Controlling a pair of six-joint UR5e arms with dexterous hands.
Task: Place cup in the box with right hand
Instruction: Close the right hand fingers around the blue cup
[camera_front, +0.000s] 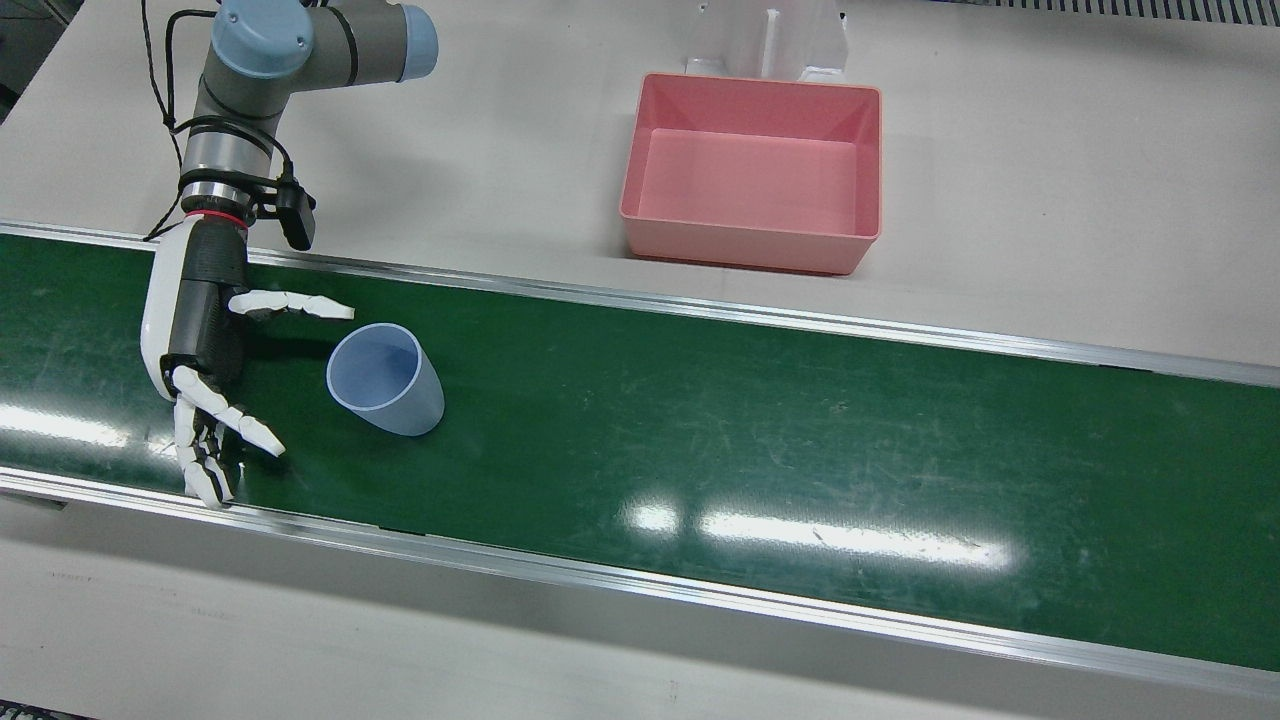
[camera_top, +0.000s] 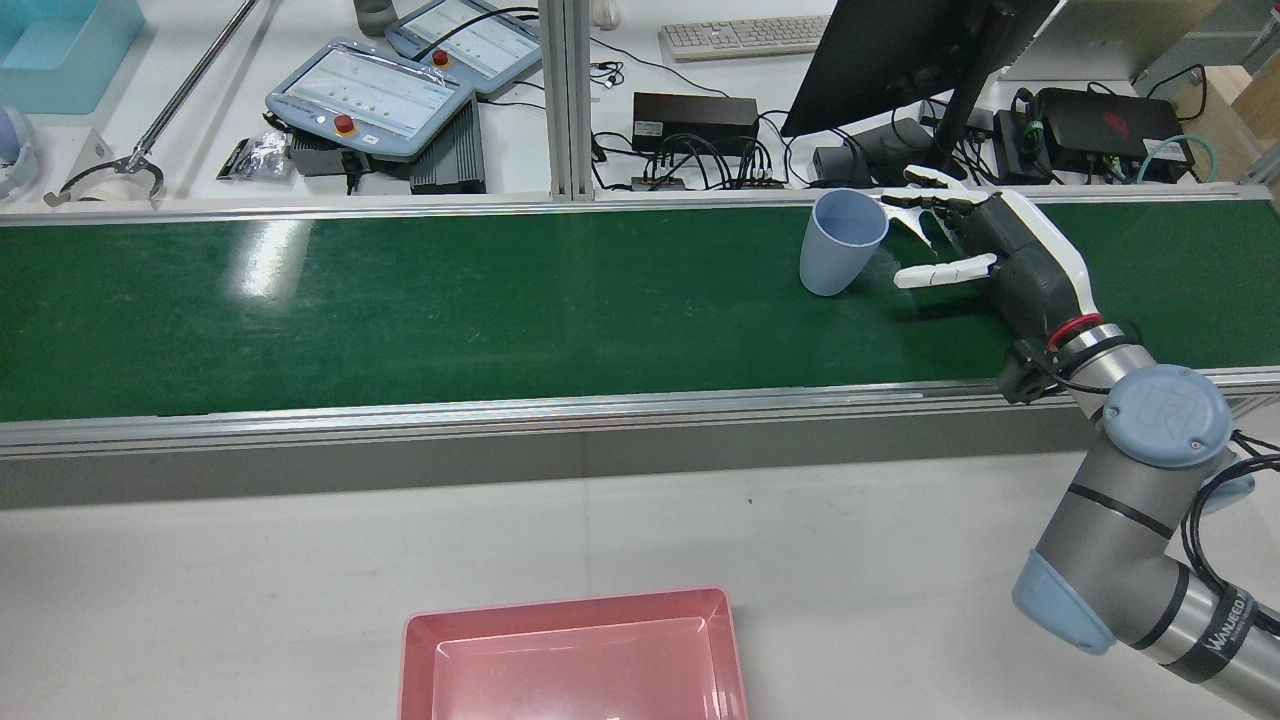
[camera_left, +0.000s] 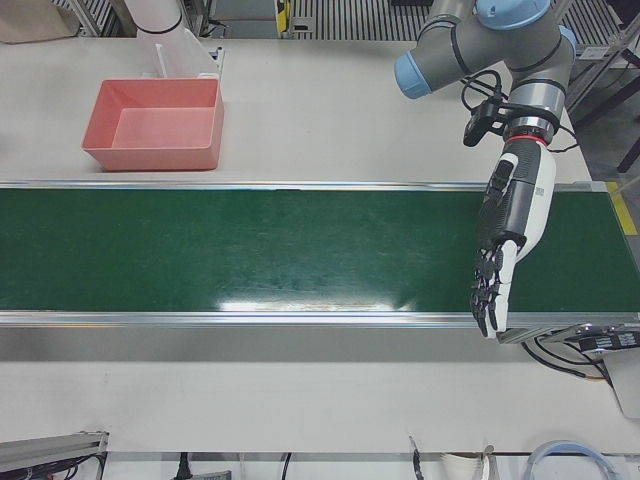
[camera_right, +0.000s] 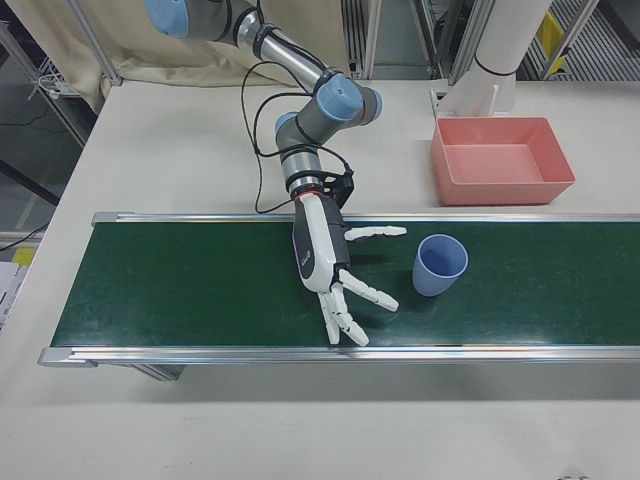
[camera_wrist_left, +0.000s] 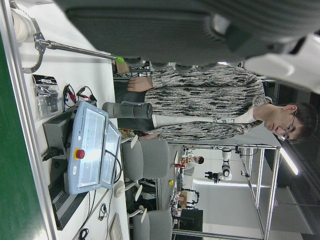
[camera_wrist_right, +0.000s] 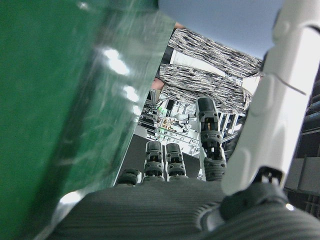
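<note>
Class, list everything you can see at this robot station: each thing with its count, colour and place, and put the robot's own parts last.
Cup: one, pale blue, upright on the belt, open side up, beside the right hand.
Box: one, pink, empty, on the pale table beyond the belt.
Conveyor belt: one, dark green, running across the table.
Teach pendants: two, blue-grey, on the desk past the belt.
Keyboard: one, white, same desk.
Right hand: one, white and black, open over the belt, fingers spread, not touching the cup.
Left hand: one, open over the belt's far end.

Matt blue plastic cup (camera_front: 387, 379), glossy scuffed green belt (camera_front: 760, 420), seemingly smooth pink plastic box (camera_front: 752, 172).
</note>
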